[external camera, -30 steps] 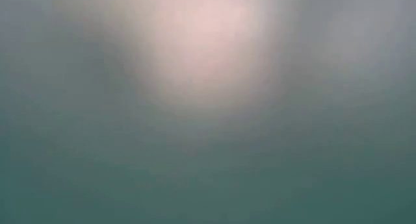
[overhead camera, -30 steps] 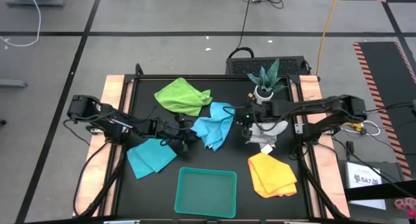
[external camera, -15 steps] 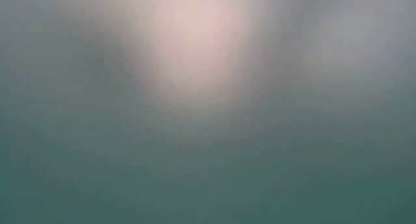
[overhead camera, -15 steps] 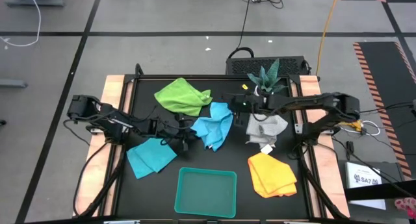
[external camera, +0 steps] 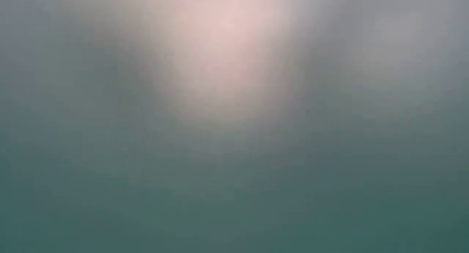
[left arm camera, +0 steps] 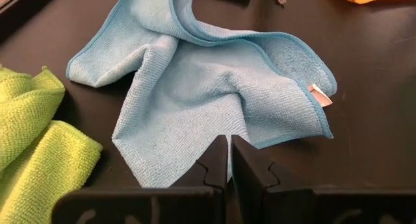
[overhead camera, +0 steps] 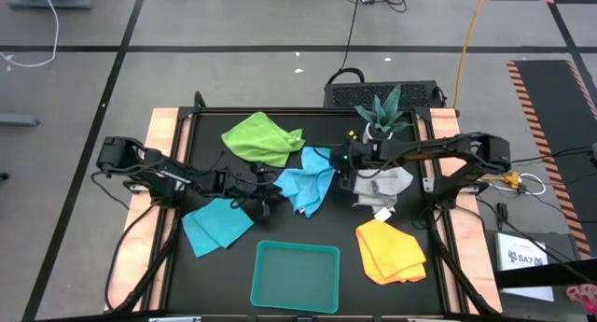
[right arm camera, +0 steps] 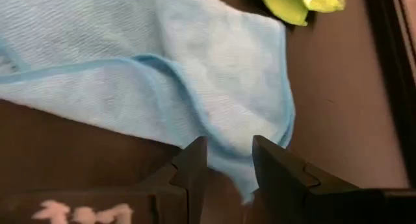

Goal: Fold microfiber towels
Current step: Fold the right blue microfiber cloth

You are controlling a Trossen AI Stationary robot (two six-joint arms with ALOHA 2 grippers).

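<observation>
While the teal tray (overhead camera: 296,276) is sitting empty at the near edge of the counter (overhead camera: 187,135), the yellow-orange towel (overhead camera: 390,250) is lying crumpled just to its right and a turquoise towel (overhead camera: 216,225) is lying flat to its left. Farther in, the left tool (overhead camera: 268,200) is resting low between that flat towel and the rumpled turquoise towel (overhead camera: 309,179) at the counter's middle; its fingers (left arm camera: 211,169) are pressing together with nothing between them, their tips sitting at that towel's near corner. Across from it, the right tool (overhead camera: 328,160) is reaching in over the far right edge of the same rumpled towel, its fingers (right arm camera: 194,160) standing apart and straddling the hem without clamping it. Just beside that arm, the pale grey-white towel (overhead camera: 381,186) is lying bunched on the right half of the counter. Farther back, the lime green towel (overhead camera: 259,138) is lying loosely folded toward the far left, and a small potted plant (overhead camera: 381,115) is standing at the far right edge. The low view is showing only a blur.
</observation>
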